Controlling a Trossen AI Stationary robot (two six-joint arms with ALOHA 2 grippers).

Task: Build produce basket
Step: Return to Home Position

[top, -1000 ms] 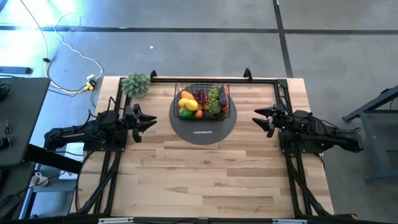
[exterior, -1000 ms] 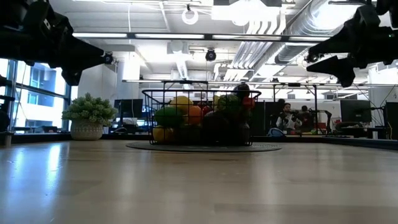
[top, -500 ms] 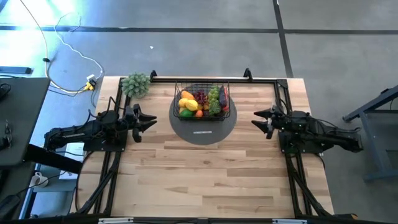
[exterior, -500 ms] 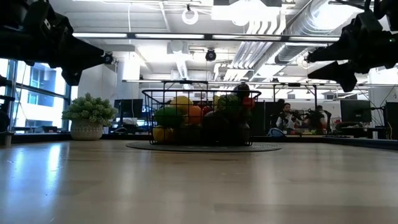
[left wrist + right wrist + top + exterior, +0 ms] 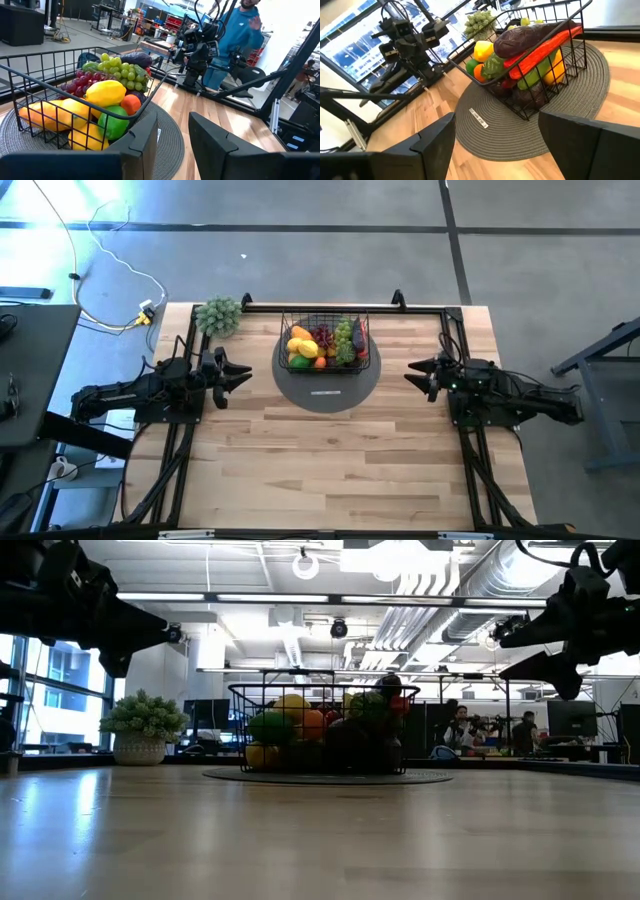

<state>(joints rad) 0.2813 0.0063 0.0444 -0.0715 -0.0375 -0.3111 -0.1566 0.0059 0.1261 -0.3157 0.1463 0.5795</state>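
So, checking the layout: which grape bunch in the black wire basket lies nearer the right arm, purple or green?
The green grape bunch: it sits on the right gripper's side of the black wire-mesh basket; the purple grape bunch lies mid-basket.

Left pincer (image 5: 242, 372), right pincer (image 5: 413, 370) open

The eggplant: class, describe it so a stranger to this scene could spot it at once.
A black wire basket stands on the round grey mat near the table's far edge. The eggplant tops its right-arm side: long, smooth, dark purple, unlike the beaded grapes.
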